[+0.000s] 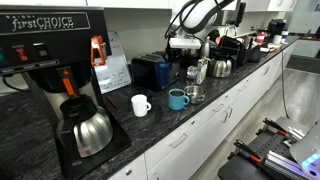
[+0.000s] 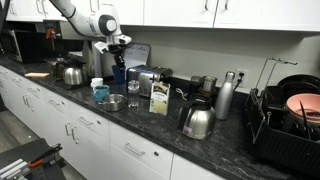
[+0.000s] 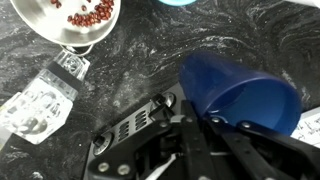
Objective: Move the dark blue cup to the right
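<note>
The dark blue cup (image 3: 240,95) fills the right of the wrist view, its open mouth facing the camera. My gripper (image 3: 195,135) is shut on its rim, with one finger inside and one outside the wall. In both exterior views the gripper (image 2: 118,52) (image 1: 186,48) hangs from above over the counter and holds the cup (image 2: 119,73) (image 1: 193,72) beside the toaster. I cannot tell whether the cup's base touches the counter.
A teal mug (image 2: 100,92) (image 1: 178,98), a metal bowl (image 2: 113,101) (image 3: 75,20) holding red pieces, a glass (image 3: 35,105) and a white mug (image 1: 141,104) stand nearby. A toaster (image 2: 150,80), a carton (image 2: 158,98), a kettle (image 2: 197,122), a thermos (image 2: 225,97) and a dish rack (image 2: 290,120) follow along the counter.
</note>
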### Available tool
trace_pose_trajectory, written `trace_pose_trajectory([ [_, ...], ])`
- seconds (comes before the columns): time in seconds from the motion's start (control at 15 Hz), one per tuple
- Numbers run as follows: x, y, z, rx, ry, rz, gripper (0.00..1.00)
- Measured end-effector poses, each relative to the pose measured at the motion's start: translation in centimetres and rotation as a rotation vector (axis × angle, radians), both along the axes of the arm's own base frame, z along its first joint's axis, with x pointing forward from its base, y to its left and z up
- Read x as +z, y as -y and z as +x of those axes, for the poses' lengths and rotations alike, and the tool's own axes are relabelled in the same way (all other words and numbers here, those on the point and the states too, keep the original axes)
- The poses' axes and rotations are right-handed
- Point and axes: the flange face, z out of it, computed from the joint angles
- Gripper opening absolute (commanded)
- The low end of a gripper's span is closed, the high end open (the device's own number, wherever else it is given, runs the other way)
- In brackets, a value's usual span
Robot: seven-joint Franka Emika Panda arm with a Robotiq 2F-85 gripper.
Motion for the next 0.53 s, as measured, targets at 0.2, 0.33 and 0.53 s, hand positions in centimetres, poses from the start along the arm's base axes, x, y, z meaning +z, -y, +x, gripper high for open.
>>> trace_pose_trajectory([
  [0.2,1.2,1.7,-1.2,-0.046,0.0,-0.001,0.01],
  [0.33,1.7,2.8,-2.5,-0.071,-0.008,-0.005,0.01],
  [0.53,2.4,4.6,-4.3,-0.108,-0.017,-0.014,0.01],
])
